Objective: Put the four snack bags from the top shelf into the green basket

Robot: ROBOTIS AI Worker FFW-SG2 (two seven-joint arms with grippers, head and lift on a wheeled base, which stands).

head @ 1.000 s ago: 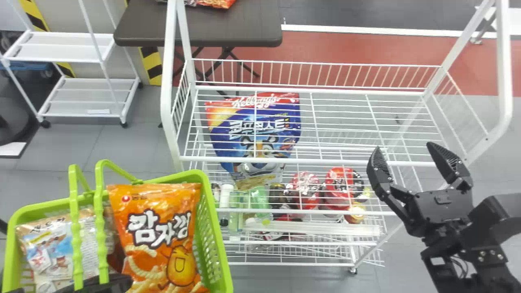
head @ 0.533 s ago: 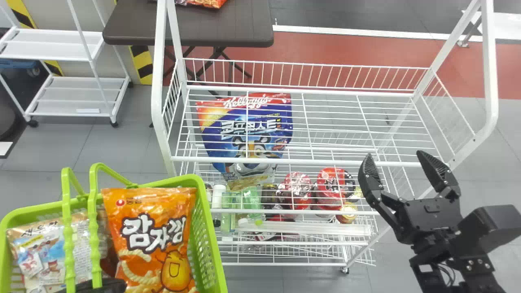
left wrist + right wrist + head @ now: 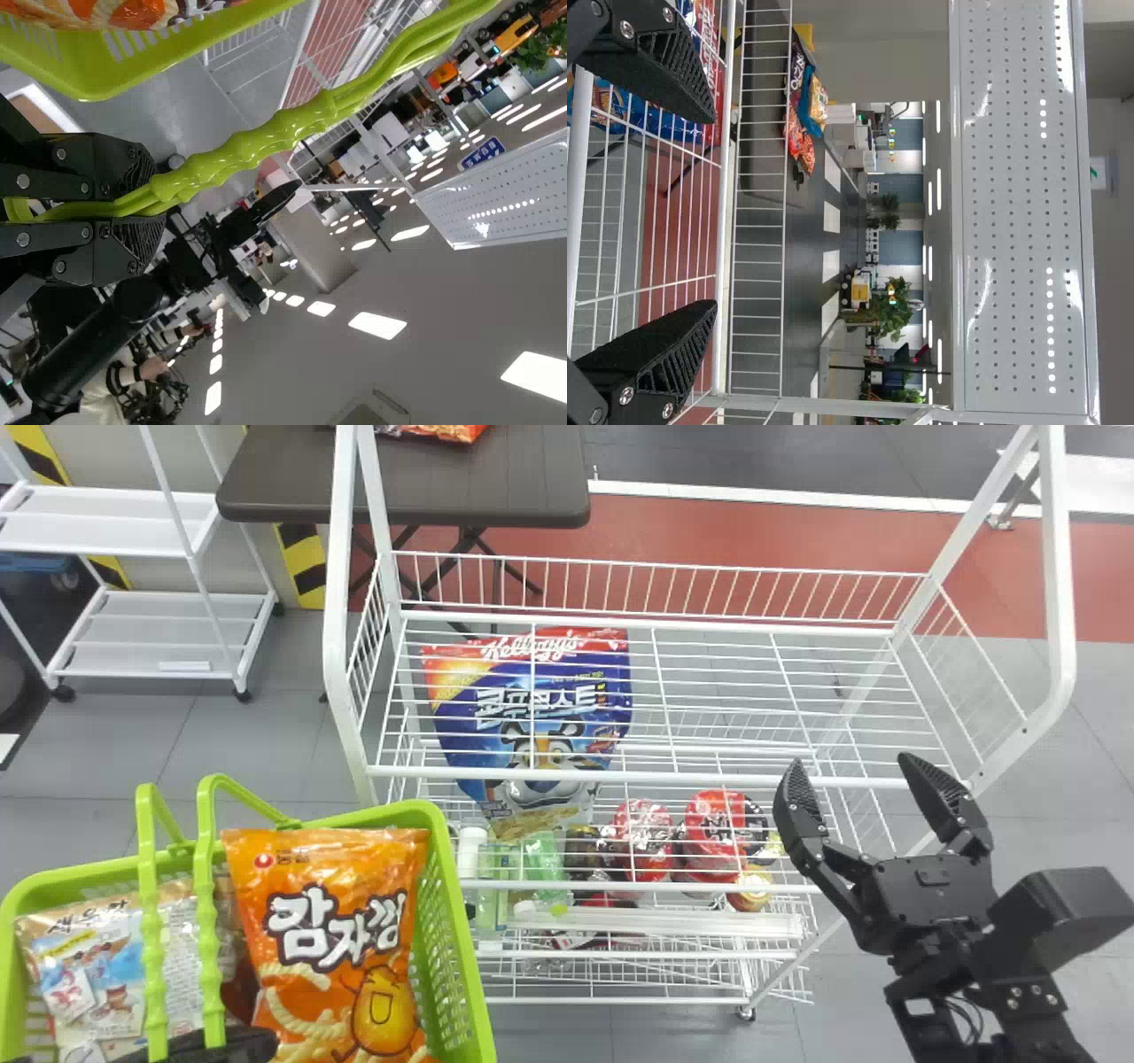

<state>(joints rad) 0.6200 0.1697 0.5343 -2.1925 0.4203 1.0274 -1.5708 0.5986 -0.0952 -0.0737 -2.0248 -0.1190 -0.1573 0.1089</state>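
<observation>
The orange bag and pale bag are held in the basket, by its right and left edges, its handles clamped by the left gripper, the right gripper being spread near the shelf's front right corner.

Open room lay over the white wire top shelf, within its raised wire sides and beneath a white perforated metal panel. A white tubular front rail ran close to the right hand. Raised green plastic handles crossed the green slatted basket's opening.
</observation>
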